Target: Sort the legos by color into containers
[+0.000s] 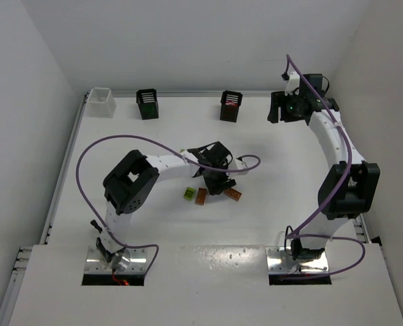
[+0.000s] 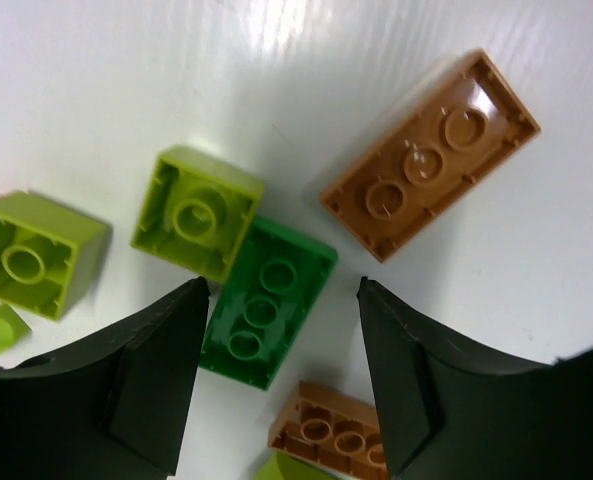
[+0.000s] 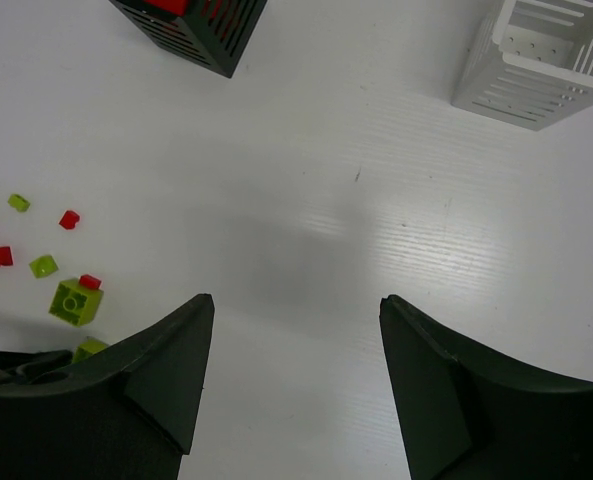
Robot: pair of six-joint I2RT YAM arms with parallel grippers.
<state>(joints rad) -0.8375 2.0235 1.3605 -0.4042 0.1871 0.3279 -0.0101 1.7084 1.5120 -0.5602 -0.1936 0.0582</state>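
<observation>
Closest to the left wrist camera: the left claw [image 2: 283, 290], jaws apart, astride a dark green brick [image 2: 266, 315] lying hollow side up, not gripping it. At its upper left corner, touching or nearly so, a lime brick [image 2: 196, 212]; farther left, a second lime brick [image 2: 36, 255]; up and to the right, apart, a long brown brick [image 2: 431, 155]. Half hidden by the right-hand finger, a second brown brick [image 2: 326, 430]; two lime scraps cut off at the frame edges, shape unclear. From above, green brick hidden under the claw, only lime and brown showing beside it. Along the far edge of the table [image 1: 153, 231], seen from above: a white bin [image 1: 100, 102], a left black bin [image 1: 147, 104], a right black bin [image 1: 232, 106] with red inside. Right claw [image 3: 296, 300] wide, nothing between the jaws, over bare tabletop. Only in its wrist view: another white bin [image 3: 546, 60], cut off at the corner, and tiny red and lime pieces [image 3: 74, 300] scattered at the left, some hard to make out.
</observation>
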